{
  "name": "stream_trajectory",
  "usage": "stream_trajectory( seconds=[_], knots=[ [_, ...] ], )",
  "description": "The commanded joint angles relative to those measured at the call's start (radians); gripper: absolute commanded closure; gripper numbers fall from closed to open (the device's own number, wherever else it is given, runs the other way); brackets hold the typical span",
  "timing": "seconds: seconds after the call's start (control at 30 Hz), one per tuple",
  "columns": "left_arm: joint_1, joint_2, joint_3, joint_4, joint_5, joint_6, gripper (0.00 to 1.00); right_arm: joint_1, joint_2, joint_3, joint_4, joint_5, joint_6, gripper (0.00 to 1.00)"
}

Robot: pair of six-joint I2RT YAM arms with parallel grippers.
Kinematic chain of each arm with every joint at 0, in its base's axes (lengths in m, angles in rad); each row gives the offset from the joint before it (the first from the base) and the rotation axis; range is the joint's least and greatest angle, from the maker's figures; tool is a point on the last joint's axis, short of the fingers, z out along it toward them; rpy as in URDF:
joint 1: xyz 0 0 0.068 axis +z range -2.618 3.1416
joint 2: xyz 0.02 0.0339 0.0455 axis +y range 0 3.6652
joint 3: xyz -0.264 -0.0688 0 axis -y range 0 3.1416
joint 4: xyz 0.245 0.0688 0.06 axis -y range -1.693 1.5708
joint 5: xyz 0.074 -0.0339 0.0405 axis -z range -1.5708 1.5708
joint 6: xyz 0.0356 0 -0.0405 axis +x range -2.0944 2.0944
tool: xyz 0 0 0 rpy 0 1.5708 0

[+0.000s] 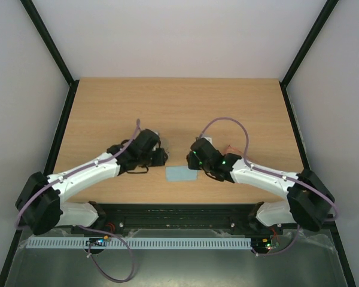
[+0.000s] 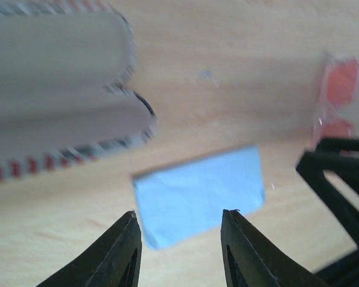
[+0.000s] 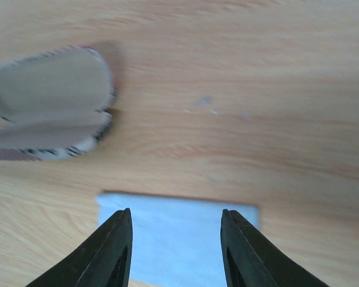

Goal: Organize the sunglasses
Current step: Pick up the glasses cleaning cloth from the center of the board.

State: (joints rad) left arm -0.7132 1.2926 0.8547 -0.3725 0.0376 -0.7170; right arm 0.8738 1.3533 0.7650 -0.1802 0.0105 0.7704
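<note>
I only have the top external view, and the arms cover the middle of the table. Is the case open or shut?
Observer: It looks open. In the left wrist view the case shows two grey halves spread apart.
Operator: Are the sunglasses inside it?
Observer: No. The sunglasses are blurred, but they lie on the table, on the other side of the blue cloth from the case.
Operator: Is either pincer holding something?
Observer: No. The left pincer and the right pincer are both open and empty, each poised over the cloth, which lies flat.
</note>
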Motion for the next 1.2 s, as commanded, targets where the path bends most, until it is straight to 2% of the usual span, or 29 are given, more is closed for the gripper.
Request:
stream_trajectory(
  seconds=[0.0,0.17,0.43,0.97,1.17],
  knots=[
    [-0.125,0.014,-0.049,-0.035,-0.004,-0.140,0.60,-0.021,-0.069,-0.092,-0.172,0.068,0.052,0.59],
    [-0.204,0.128,-0.053,-0.013,-0.064,-0.224,0.64,-0.034,-0.046,-0.127,-0.129,0.012,0.042,0.61],
    [-0.225,0.273,-0.003,0.004,-0.105,-0.236,0.67,-0.035,0.060,-0.101,-0.107,-0.007,0.026,0.65],
    [-0.232,0.374,0.028,-0.007,-0.174,-0.246,0.75,-0.035,0.164,-0.084,-0.036,-0.063,-0.007,0.69],
    [-0.230,0.395,0.026,0.001,-0.158,-0.247,0.77,-0.035,0.165,-0.082,-0.049,-0.075,-0.005,0.74]
  ],
)
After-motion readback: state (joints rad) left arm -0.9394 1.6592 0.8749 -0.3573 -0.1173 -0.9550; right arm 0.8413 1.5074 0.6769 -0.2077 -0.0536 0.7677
